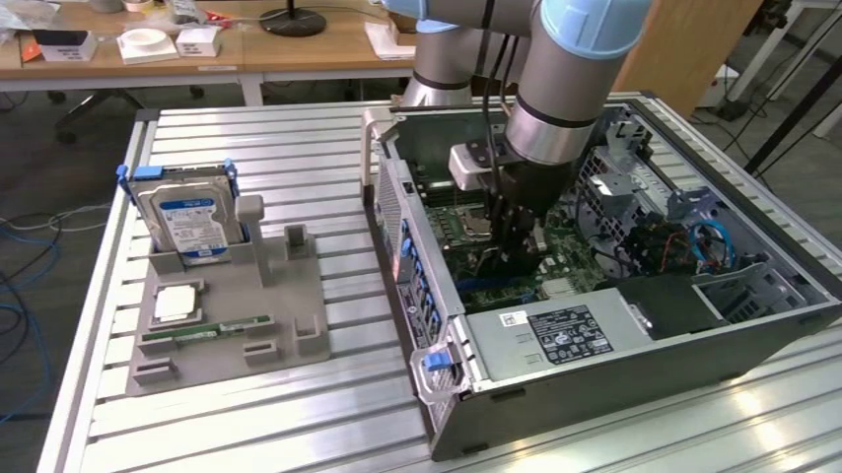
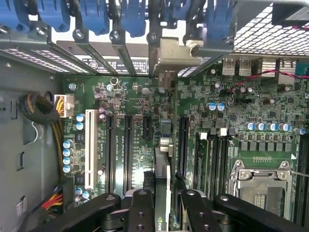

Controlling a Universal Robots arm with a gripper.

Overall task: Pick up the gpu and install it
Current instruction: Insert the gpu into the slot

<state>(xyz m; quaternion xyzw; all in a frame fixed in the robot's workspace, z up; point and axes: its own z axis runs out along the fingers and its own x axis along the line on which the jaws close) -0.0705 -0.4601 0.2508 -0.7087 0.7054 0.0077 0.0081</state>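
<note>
The gpu (image 2: pixel 163 145) appears edge-on in the wrist view as a thin card, standing upright over the green motherboard (image 2: pixel 130 101) in line with its expansion slots. Its silver end bracket (image 2: pixel 170 55) lies against the row of slot openings at the case's rear wall. My gripper (image 2: pixel 162 200) is shut on the card, with a black finger (image 2: pixel 142 205) on each side of it. In the exterior view my gripper (image 1: pixel 516 235) reaches down into the open computer case (image 1: pixel 394 207), with the dark gpu (image 1: pixel 498 260) just under it, low over the motherboard.
On the exterior view's left, a grey fixture (image 1: pixel 296 325) holds an upright hard drive (image 1: pixel 191 217), a processor chip (image 1: pixel 177 304) and a memory stick (image 1: pixel 207 328). Inside the case are the power supply (image 1: pixel 559 333), blue cables (image 1: pixel 711 241) and the empty processor socket (image 2: pixel 258 186).
</note>
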